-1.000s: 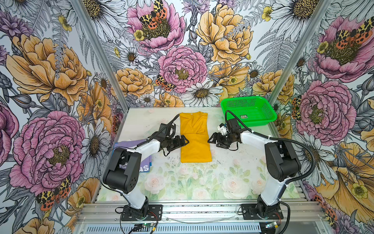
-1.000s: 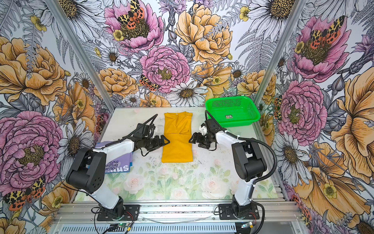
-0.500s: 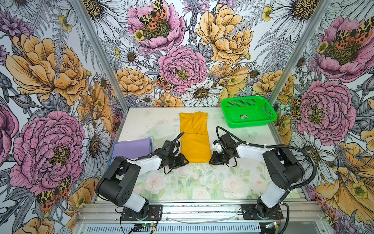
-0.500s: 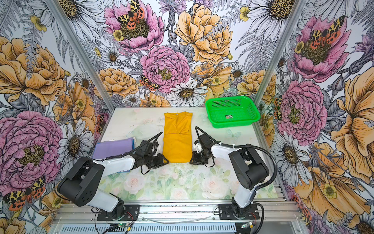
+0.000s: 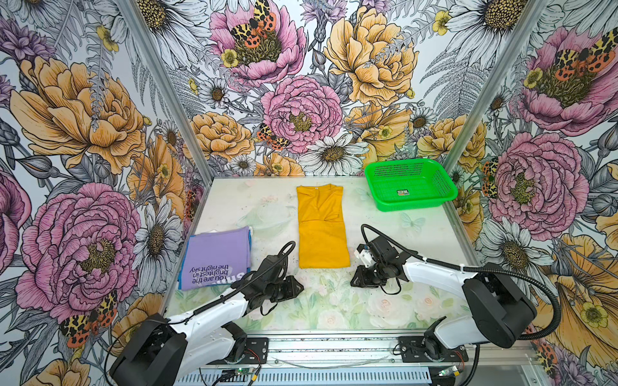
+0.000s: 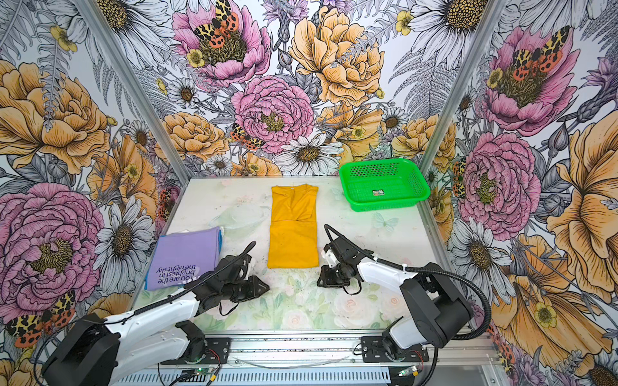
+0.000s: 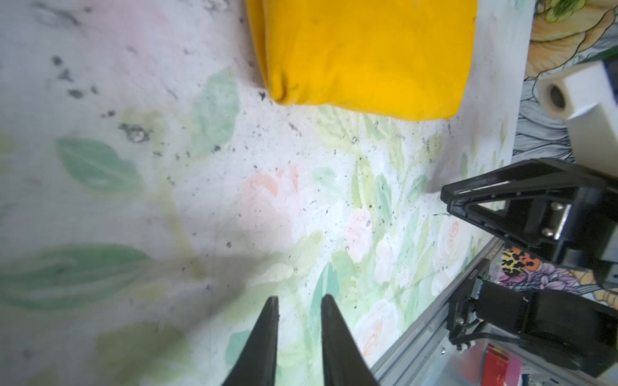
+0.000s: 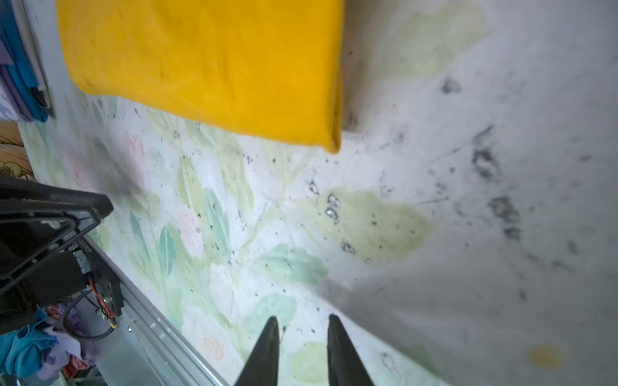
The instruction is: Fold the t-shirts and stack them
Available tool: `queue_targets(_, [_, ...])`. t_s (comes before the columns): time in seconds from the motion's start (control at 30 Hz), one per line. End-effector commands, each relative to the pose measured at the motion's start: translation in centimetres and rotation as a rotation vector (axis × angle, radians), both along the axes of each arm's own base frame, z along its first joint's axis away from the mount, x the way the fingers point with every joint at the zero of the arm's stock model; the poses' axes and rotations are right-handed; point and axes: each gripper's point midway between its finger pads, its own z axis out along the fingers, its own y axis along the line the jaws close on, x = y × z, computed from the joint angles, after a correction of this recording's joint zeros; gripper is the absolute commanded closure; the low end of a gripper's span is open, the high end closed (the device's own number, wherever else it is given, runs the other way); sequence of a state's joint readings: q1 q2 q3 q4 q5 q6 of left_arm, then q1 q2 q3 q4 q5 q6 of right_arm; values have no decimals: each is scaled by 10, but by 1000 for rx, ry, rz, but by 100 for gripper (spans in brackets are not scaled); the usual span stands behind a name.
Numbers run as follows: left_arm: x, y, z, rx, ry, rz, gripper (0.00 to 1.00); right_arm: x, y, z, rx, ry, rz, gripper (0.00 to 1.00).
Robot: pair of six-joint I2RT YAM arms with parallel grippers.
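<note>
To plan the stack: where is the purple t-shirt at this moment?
In both top views the purple t-shirt lies folded flat near the left edge of the table, to the left of the yellow t-shirt and of the left pincer.

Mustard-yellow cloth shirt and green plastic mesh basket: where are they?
Mustard-yellow cloth shirt (image 5: 322,244): in a top view, lower half.
Green plastic mesh basket (image 5: 418,204): in a top view, front wall.

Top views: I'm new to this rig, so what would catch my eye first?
The mustard-yellow t-shirt, folded into a long strip at the table's middle, stands out most. A folded lavender t-shirt with printed text lies left of it, and a green basket sits at the far right corner.
</note>
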State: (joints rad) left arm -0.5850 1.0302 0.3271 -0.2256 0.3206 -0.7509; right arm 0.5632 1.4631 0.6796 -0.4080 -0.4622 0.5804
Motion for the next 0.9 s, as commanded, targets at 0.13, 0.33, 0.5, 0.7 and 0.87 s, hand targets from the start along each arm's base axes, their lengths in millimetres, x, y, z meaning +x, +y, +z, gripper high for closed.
queue_targets(0.13, [43,5,11,-10,-52,38,48,54,10,2,-31,-78,-23,58])
queue_targets(0.33, [79,-12,4,-1,-48,12,46,81,8,-5,-34,-79,-41,58])
queue_targets(0.5, [100,-18,2,17,-53,13,47,93,14,-4,-5,-73,-27,62])
queue_targets(0.7, [98,-19,-12,27,-9,1,82,82,21,-8,24,-36,2,97])
queue_targets(0.87, [65,-12,-18,71,27,-15,100,53,15,1,40,-24,13,100])
